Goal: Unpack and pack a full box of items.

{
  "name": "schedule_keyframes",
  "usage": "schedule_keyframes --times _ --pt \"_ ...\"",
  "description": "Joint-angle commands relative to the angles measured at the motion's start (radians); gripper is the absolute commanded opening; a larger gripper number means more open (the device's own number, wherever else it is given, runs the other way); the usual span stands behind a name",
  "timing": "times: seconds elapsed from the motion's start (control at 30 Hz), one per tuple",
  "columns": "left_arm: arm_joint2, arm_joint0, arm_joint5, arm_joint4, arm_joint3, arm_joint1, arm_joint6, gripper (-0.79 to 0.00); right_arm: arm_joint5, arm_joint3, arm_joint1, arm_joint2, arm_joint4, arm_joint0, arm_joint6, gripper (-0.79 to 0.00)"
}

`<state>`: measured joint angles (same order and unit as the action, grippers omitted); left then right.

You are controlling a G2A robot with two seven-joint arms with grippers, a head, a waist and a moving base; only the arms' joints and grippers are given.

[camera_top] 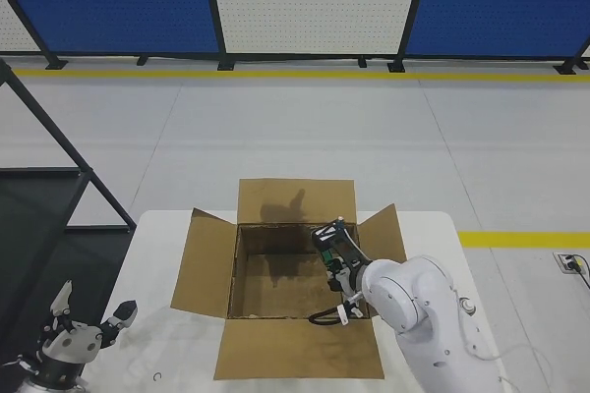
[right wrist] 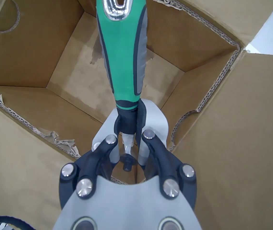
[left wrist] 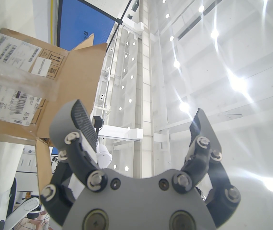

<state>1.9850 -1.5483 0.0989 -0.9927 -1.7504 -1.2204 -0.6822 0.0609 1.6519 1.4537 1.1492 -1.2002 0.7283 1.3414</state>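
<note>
Top view: cardboard box (camera_top: pixel 275 339) sits on white table (camera_top: pixel 167 344), all four flaps folded out. R gripper (camera_top: pixel 335 272) hangs over the box's opening, close to its right-hand wall, clenched on a green-and-grey handled utensil (camera_top: pixel 328 258). Right wrist view: R gripper (right wrist: pixel 129 120) w/ fingers (right wrist: pixel 159 120) pinching the utensil (right wrist: pixel 122 48) at its black neck; the handle, w/ chrome hanging loop at the end, points into the box (right wrist: pixel 31 48). The working end is hidden btwn the fingers, so can't tell what kind of tool. L gripper (camera_top: pixel 93 307) is well apart from the box, out past its left flap. It is released, nothing btwn the pads. Left wrist view: L gripper (left wrist: pixel 141 120) points up at the ceiling, w/ the box's (left wrist: pixel 55 77) labelled outer wall off to one side.
</note>
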Motion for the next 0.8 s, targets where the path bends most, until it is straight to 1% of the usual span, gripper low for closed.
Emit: schedule_keyframes --times 0.0,0.03,0.17,0.27,0.4,0.53,0.63,0.77 --pt "0.0 0.0 0.0 0.0 0.0 0.0 0.0 0.0 0.0 0.0 0.0 0.0 0.0 0.0 0.0 -0.785" --pt "0.0 0.0 0.0 0.0 0.0 0.0 0.0 0.0 0.0 0.0 0.0 0.0 0.0 0.0 0.0 -0.785" --pt "0.0 0.0 0.0 0.0 0.0 0.0 0.0 0.0 0.009 -0.011 0.002 -0.002 0.034 0.006 -0.077 -0.785" --pt "0.0 0.0 0.0 0.0 0.0 0.0 0.0 0.0 0.002 0.028 0.003 -0.002 0.049 -0.001 -0.118 -0.785" --pt "0.0 0.0 0.0 0.0 0.0 0.0 0.0 0.0 -0.016 0.124 0.0 0.017 0.063 0.015 -0.15 -0.785" --pt "0.0 0.0 0.0 0.0 0.0 0.0 0.0 0.0 -0.02 0.245 -0.008 0.062 0.082 0.048 -0.13 -0.785" --pt "0.0 0.0 0.0 0.0 0.0 0.0 0.0 0.0 -0.024 0.355 -0.018 0.118 0.091 0.092 -0.112 -0.785" --pt "0.0 0.0 0.0 0.0 0.0 0.0 0.0 0.0 -0.054 0.503 -0.03 0.204 0.099 0.169 -0.085 -0.785"
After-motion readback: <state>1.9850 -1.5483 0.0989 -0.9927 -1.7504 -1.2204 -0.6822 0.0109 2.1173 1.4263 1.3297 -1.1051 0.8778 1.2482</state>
